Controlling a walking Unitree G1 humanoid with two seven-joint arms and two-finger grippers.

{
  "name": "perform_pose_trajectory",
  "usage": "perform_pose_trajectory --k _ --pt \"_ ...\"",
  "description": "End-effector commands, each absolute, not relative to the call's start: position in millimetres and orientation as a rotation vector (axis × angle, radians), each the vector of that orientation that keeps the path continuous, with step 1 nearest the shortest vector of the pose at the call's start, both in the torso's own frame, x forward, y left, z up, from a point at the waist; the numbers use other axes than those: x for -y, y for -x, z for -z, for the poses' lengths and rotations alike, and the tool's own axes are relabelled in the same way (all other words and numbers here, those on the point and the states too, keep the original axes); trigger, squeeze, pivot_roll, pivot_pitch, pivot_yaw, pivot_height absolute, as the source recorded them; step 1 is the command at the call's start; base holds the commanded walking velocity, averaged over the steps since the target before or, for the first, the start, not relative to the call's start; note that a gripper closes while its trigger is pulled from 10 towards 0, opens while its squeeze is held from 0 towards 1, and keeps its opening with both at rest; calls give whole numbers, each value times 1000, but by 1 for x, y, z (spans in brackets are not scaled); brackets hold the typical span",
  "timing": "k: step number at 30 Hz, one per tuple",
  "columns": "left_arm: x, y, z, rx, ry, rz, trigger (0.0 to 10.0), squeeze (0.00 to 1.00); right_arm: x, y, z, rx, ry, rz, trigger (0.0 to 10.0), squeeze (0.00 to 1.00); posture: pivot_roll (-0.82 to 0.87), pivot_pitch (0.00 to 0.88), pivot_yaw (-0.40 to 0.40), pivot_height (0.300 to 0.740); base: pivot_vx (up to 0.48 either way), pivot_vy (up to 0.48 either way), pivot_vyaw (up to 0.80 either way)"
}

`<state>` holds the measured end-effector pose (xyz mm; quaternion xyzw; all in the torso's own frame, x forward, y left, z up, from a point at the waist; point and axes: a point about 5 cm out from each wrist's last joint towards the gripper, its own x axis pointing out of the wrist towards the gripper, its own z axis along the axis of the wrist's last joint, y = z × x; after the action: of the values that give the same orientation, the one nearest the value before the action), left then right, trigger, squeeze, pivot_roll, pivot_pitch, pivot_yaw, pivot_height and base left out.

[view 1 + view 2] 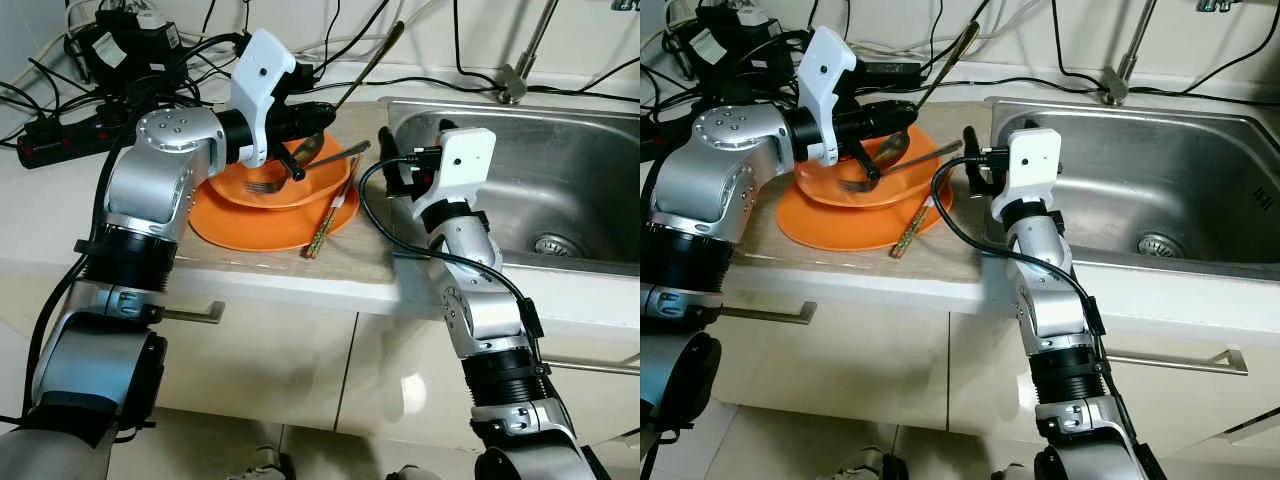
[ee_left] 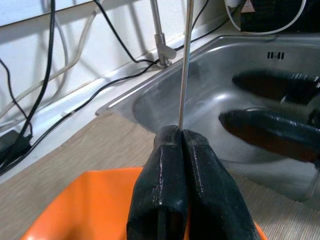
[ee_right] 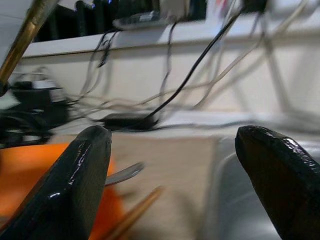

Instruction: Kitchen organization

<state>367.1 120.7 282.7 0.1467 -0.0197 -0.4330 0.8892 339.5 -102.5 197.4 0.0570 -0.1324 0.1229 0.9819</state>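
An orange bowl sits on an orange plate on the counter, left of the sink. A metal fork lies in the bowl with its handle pointing toward the sink. Wooden chopsticks rest across the plate's right rim. My left gripper hovers over the bowl, shut on a long-handled spoon whose thin handle slants up toward the wall. My right gripper is at the sink's left edge, open and holding nothing, its fingers pointing at the back wall.
The steel sink with its drain lies to the right, and a faucet base stands behind it. Power strips and tangled black cables crowd the back left of the counter. Cabinet handles stick out below the counter edge.
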Motion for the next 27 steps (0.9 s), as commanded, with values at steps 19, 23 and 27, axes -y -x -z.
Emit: perform_pose_trajectory --k 19,23,27 --pt "-128 -373 -275 21 -316 892 0 0 95 -326 -237 280 -369 -539 10000 0 -1 0 53 707 0 0 0" --pt "-128 -373 -273 21 -320 897 0 0 95 -322 -248 326 -349 -557 10000 0 -1 0 53 707 0 0 0" --pt "-127 -368 -275 40 -325 939 0 0 99 -325 -251 337 -363 -526 10000 0 0 0 54 707 0 0 0"
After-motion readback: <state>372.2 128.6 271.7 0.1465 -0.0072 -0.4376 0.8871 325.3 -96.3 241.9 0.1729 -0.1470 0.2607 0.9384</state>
